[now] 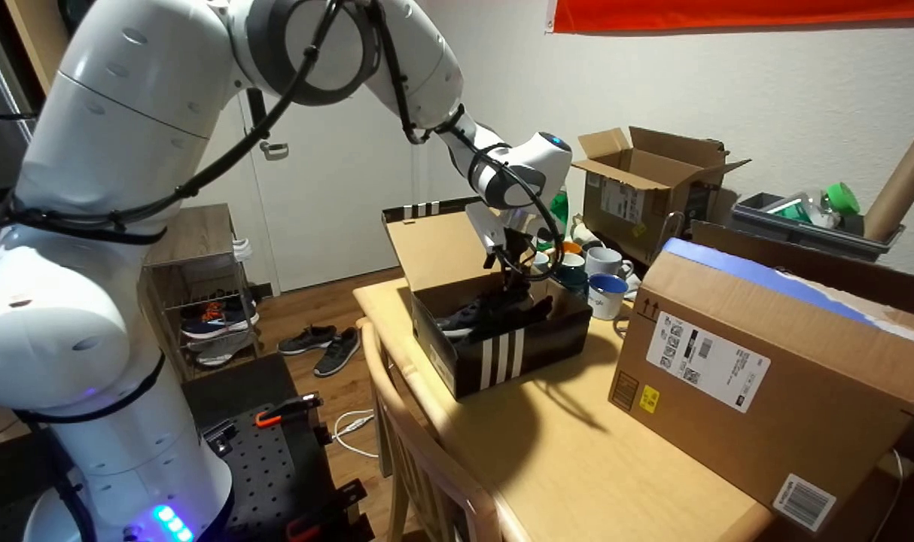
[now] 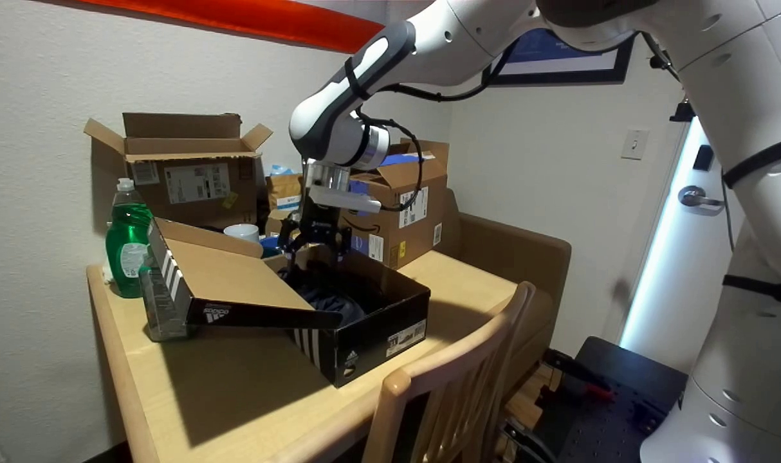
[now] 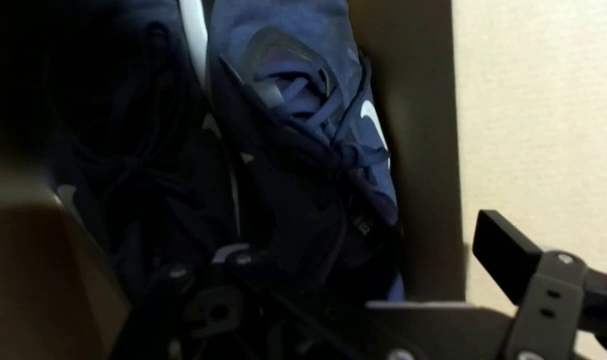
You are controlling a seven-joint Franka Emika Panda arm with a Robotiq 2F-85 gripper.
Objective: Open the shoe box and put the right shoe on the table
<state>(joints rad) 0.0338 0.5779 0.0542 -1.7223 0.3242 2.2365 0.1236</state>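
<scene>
Black Adidas shoe box (image 2: pixel 377 347) gapes, unloading to come

Lid (image 2: pixel 233 270) back, opening looks done! The box is on the smooth wooden table (image 1: pixel 577 452), near the edge by the chair (image 2: pixel 458 350). Inside plain brown cardboard, a fabric navy Nike shoe (image 3: pixel 318 140) with looped laces lies beside its shadowed mate (image 3: pixel 128 155); the right one's exit remains. Jaws wide, the gripper (image 2: pixel 315 254) holds nothing visible.

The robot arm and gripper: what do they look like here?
The arm is glossy white and rounded, with dark grey joint rings, black straps, a black cable running outside and glowing blue base lights. The gripper is mostly black, with hinged, block-tipped fingers.
</scene>
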